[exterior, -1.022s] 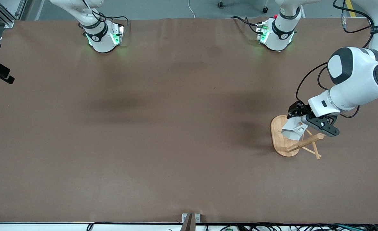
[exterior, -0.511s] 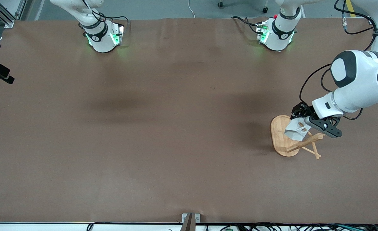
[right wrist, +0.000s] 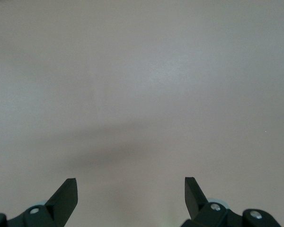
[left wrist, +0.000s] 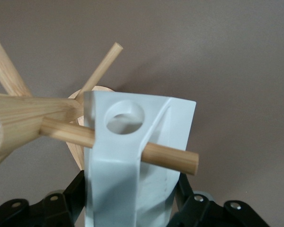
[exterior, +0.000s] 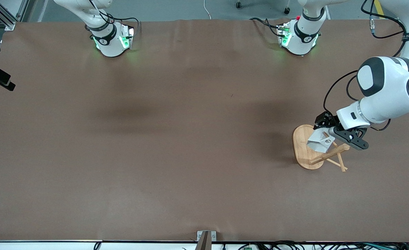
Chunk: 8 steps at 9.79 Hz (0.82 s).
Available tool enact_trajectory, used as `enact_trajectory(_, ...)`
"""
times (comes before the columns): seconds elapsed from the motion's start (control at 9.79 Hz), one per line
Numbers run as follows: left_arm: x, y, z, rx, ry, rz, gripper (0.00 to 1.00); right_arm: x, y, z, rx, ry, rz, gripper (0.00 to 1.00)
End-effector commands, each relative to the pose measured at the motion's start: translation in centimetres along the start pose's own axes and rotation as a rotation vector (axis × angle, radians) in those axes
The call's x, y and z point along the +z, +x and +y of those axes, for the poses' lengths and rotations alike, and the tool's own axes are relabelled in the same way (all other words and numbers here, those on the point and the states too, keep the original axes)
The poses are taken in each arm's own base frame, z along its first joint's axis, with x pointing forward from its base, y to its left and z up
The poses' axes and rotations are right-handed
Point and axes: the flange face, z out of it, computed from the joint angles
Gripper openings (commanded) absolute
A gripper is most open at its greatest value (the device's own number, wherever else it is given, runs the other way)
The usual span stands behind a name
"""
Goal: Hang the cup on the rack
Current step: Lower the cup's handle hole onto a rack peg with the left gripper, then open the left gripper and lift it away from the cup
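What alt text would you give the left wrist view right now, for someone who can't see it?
The left gripper holds the white faceted cup against the bamboo rack, with one peg passing through the cup just below the round hole in its handle. The peg is not through that hole. Brown table fills the background.

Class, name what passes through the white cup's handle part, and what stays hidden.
A rack peg passes through the cup, below its round hole. The left gripper holds the cup; its contact points are covered.

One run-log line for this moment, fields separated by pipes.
left gripper: shut on cup, over rack | peg: crosses cup, not through handle hole | right gripper: open, waiting
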Motion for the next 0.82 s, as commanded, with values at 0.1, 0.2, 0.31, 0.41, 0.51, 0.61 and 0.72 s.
enact_trajectory(0.1,1.7,-0.5,-1.4,-0.007,-0.018,-0.013,1.00,-0.2,-0.1,0.2,-0.006,-0.005,-0.002,1.00)
enact_trajectory(0.2,1.4,-0.5,-1.4,-0.020,-0.016,-0.009,1.00,0.0,0.0,0.2,-0.006,-0.005,-0.005,1.00)
enact_trajectory(0.31,0.8,-0.3,-1.2,-0.038,-0.011,0.002,1.00,-0.2,-0.1,0.2,-0.006,-0.005,-0.002,1.00)
enact_trajectory(0.41,-0.3,0.1,-1.0,-0.071,-0.005,0.013,1.00,0.0,0.0,0.2,-0.006,-0.005,-0.005,1.00)
enact_trajectory(0.51,-1.6,-0.1,-0.5,-0.102,-0.003,0.016,1.00,-0.2,-0.1,0.2,-0.006,-0.005,-0.002,1.00)
enact_trajectory(0.61,-3.3,-0.4,0.3,-0.136,-0.001,0.012,1.00,-0.1,0.0,0.3,-0.005,-0.005,-0.004,1.00)
enact_trajectory(0.72,-5.4,-0.7,1.1,-0.174,0.008,0.022,1.00,-0.2,-0.1,0.2,-0.006,-0.005,-0.002,1.00)
